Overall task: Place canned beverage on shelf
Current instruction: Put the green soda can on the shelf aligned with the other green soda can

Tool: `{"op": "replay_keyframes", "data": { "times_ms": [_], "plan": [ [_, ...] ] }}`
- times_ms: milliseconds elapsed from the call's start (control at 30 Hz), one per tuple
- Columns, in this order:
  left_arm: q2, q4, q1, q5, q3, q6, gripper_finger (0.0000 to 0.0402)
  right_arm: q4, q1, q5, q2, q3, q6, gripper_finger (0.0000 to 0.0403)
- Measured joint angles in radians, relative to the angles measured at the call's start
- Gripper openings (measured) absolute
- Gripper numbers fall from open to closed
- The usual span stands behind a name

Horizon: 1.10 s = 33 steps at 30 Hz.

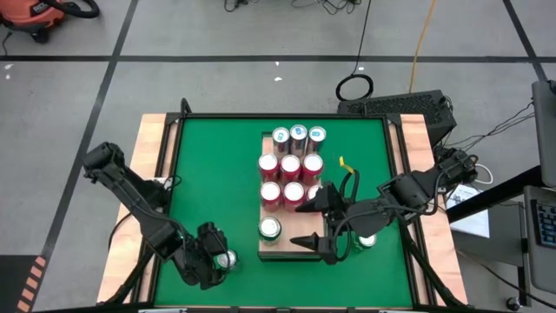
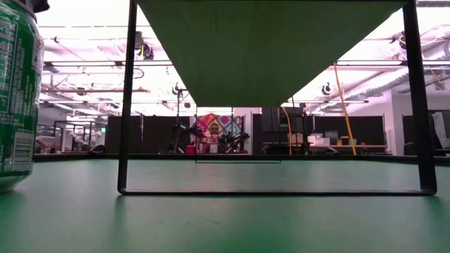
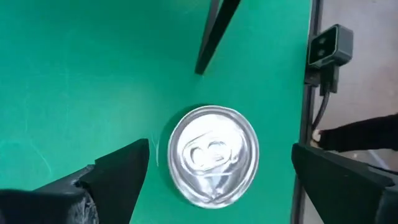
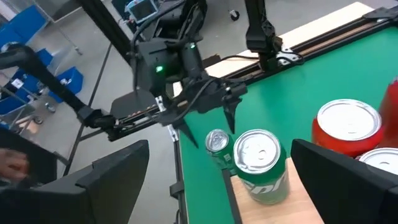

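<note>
left hand (image 1: pixel 219 261): wide open over a green can (image 1: pixel 228 258), not gripping | right hand (image 1: pixel 326 228): wide open above shelf (image 1: pixel 300 236) | can: shiny top, upright on worktop (image 1: pixel 217 174) beside shelf

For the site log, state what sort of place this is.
Probably a robotics lab or workshop: a green-topped table on bare grey concrete, cables trailing across the floor, and more dark equipment frames under ceiling strip lights behind.
</note>
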Motion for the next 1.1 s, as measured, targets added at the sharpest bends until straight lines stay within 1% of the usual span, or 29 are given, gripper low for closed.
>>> {"op": "replay_keyframes", "data": {
  "times_ms": [100, 367, 467, 667, 700, 767, 900, 1000, 1100],
  "plan": [
    [0.020, 0.038, 0.000, -0.002, 0.000, 0.021, 0.0393, 0.000, 0.000, 0.011, 0.001, 0.000, 0.002, 0.0384],
    [0.107, 0.039, 0.000, -0.001, -0.001, 0.051, 0.0388, 0.014, 0.000, 0.031, 0.001, 0.000, 0.002, 0.0384],
    [0.118, 0.040, 0.000, -0.001, -0.001, 0.032, 0.0364, 0.021, 0.000, 0.031, 0.001, 0.000, 0.002, 0.0384],
    [0.119, 0.039, 0.003, -0.018, -0.001, 0.031, 0.0281, 0.022, 0.000, 0.030, 0.001, 0.000, -0.031, 0.0384],
    [0.119, 0.039, 0.007, -0.017, -0.001, 0.028, 0.0273, 0.022, 0.000, 0.030, 0.001, 0.000, -0.035, 0.0384],
    [0.115, 0.034, 0.017, -0.008, -0.001, -0.002, 0.0272, 0.023, 0.000, 0.030, 0.001, 0.000, -0.046, 0.0384],
    [0.090, -0.084, 0.019, 0.005, 0.030, -0.110, 0.0272, 0.026, 0.000, 0.027, 0.001, 0.000, -0.050, 0.0384],
    [0.057, -0.172, 0.017, 0.003, 0.081, -0.168, 0.0272, 0.037, 0.000, 0.023, 0.001, 0.000, -0.034, 0.0384],
    [0.015, -0.283, 0.018, -0.013, 0.143, -0.226, 0.0272, 0.038, -0.001, -0.050, 0.001, 0.000, -0.008, 0.0384]
  ]
}}
